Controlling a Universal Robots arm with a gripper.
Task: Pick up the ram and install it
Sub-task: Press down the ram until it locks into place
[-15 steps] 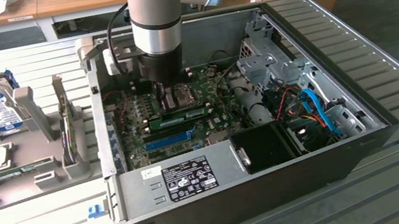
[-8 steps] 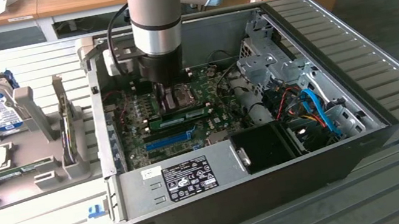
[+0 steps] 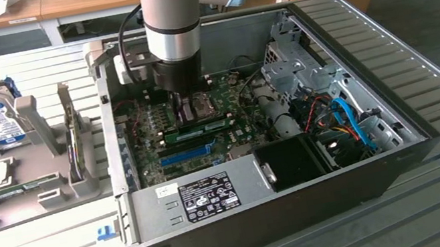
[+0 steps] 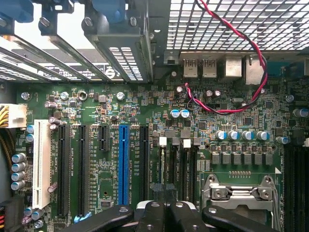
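The ram [image 3: 199, 128] lies seated in a motherboard [image 3: 188, 144] slot inside the open computer case [image 3: 388, 155], just beside the end effector [image 3: 185, 108], whose fingers [image 4: 153, 218] are pressed together, pinching nothing. The wrist view shows blue [image 4: 123, 164] and white [image 4: 41, 163] expansion slots. The arm [image 3: 172, 16] points straight down.

Arm [image 3: 172, 16] vertical, end effector [image 4: 166, 212] closed, pointing down.

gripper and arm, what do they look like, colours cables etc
The arm is a silver-grey cylinder with a light blue cap and a black band. A black cable runs down beside it. The gripper is black, with glossy linkage bars and silver screws or pins at the joints.
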